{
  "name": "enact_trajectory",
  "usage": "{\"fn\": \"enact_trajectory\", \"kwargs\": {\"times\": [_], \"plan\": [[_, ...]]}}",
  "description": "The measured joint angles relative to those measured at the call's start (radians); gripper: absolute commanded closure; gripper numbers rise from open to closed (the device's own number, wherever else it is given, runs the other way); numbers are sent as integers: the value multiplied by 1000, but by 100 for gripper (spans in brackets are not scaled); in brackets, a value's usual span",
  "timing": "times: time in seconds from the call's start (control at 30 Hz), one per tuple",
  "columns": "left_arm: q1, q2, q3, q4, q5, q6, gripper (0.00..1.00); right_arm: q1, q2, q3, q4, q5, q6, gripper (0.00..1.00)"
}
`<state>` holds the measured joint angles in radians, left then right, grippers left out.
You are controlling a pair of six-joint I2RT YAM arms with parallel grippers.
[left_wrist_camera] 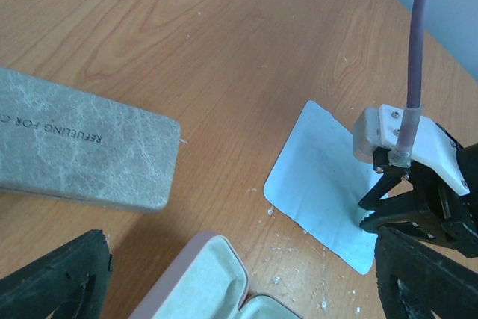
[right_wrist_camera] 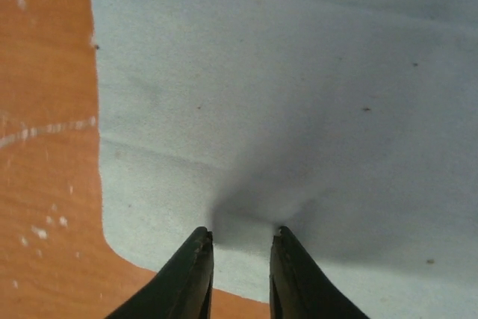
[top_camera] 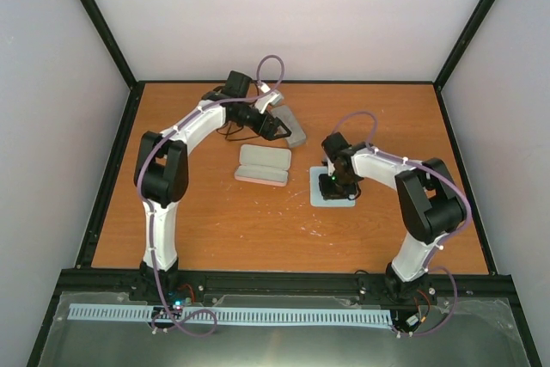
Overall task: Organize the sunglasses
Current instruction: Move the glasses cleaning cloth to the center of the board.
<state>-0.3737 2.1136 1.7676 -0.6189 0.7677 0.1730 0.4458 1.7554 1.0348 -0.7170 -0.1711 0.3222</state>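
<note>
The left gripper point(top_camera: 273, 129) is held above the far middle of the wooden table point(top_camera: 215, 229), its fingers point(left_wrist_camera: 67, 274) spread wide with nothing between them. Under it, in the left wrist view, are a closed grey speckled case point(left_wrist_camera: 82, 140) with printed lettering and, just nearer the camera, the open pink case point(left_wrist_camera: 202, 282) with its pale lining exposed; the two cases are close but not touching. In the top view a thin dark outline, taken to be the sunglasses point(top_camera: 228, 133), is seen on the table beneath the left forearm, to the left of the grey case and outside both cases; its details are too small to be confirmed. The right gripper point(right_wrist_camera: 240, 240) is pointed down onto the light-blue cloth point(right_wrist_camera: 299, 72), which lies flat on the table right of the pink case. Its fingertips point(right_wrist_camera: 200, 248) are set narrowly apart near the cloth's edge, with a shaded pucker in the fabric between them. No fold is pinched. Pale specks are scattered on the wood around the cloth.
</note>
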Motion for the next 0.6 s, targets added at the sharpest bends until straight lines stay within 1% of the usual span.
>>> {"fn": "enact_trajectory", "kwargs": {"times": [0.03,0.13,0.23,0.37,0.47,0.6], "plan": [[-6,-8,-12,2,-1,-1,6,5,-9,-8,-4,2,10,68],[-21,-38,-50,11,-11,-4,7,15,-37,-11,-53,29,27,62],[-50,-73,-86,22,-34,-8,7,14,-70,37,-116,62,37,58],[-91,-106,-121,35,-54,-9,7,3,-137,170,-148,124,18,65],[-106,-117,-136,36,-61,-9,7,-45,-169,206,-143,147,-31,65],[-109,-144,-168,37,-75,-9,7,-127,-106,205,-148,190,-123,64]]}}
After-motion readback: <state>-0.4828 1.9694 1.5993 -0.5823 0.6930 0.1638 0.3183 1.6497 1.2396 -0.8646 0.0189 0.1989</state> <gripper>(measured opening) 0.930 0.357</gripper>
